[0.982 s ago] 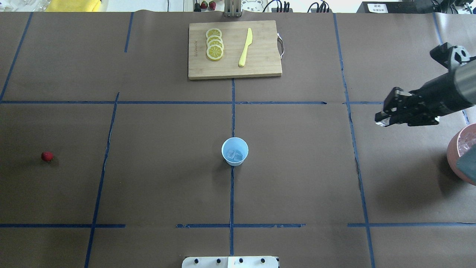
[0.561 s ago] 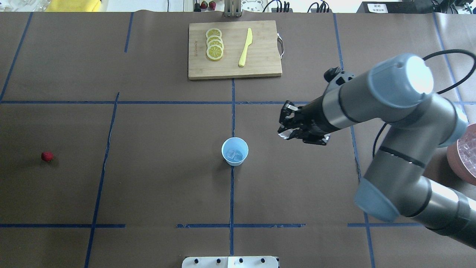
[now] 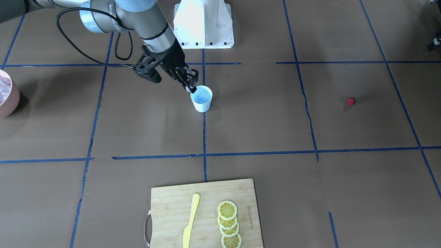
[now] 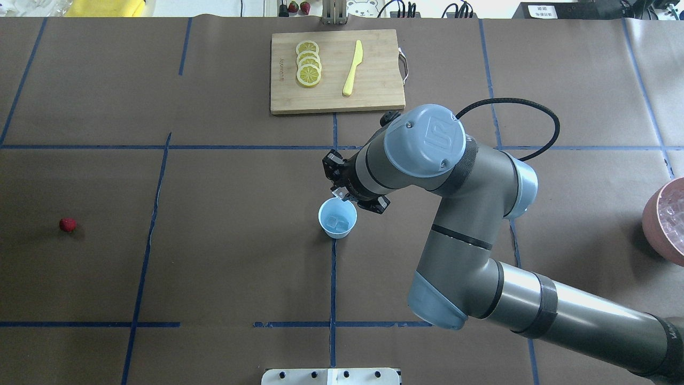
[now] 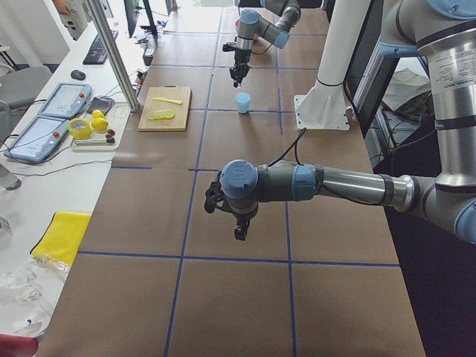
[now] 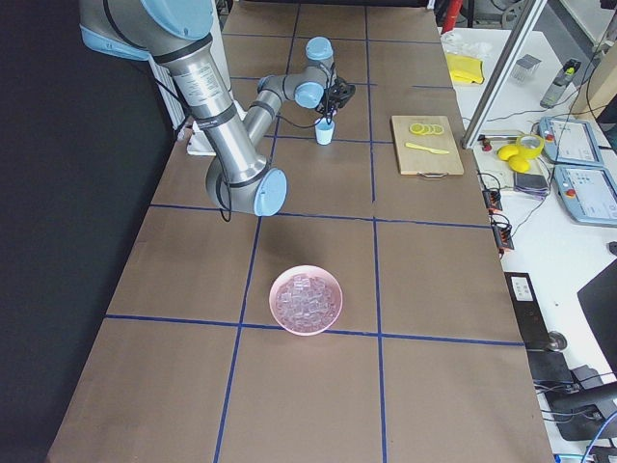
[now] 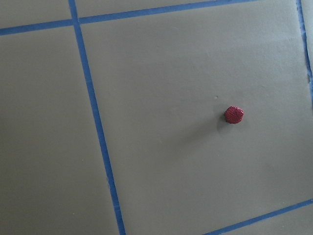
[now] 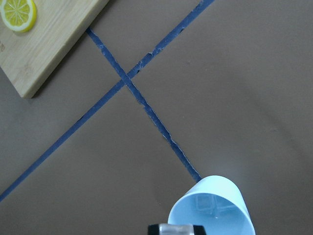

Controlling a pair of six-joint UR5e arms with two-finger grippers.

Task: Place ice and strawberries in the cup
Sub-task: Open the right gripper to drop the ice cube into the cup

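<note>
Overhead exterior: ice partly in, strawberry not yet done.
Your right gripper [image 4: 339, 192] pinched an ice cube [image 8: 176, 228] above the cup [image 4: 323, 219] at table centre; two cubes [image 4: 333, 221] sat inside; strawberry [image 4: 67, 224] lay far left; left gripper [image 5: 239, 232]: open, empty.

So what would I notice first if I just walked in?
The big grey arm stretched to the table's middle, its fingers pinching an ice cube over the blue cup. Then the tiny red strawberry, all alone far left in the overhead view.
</note>
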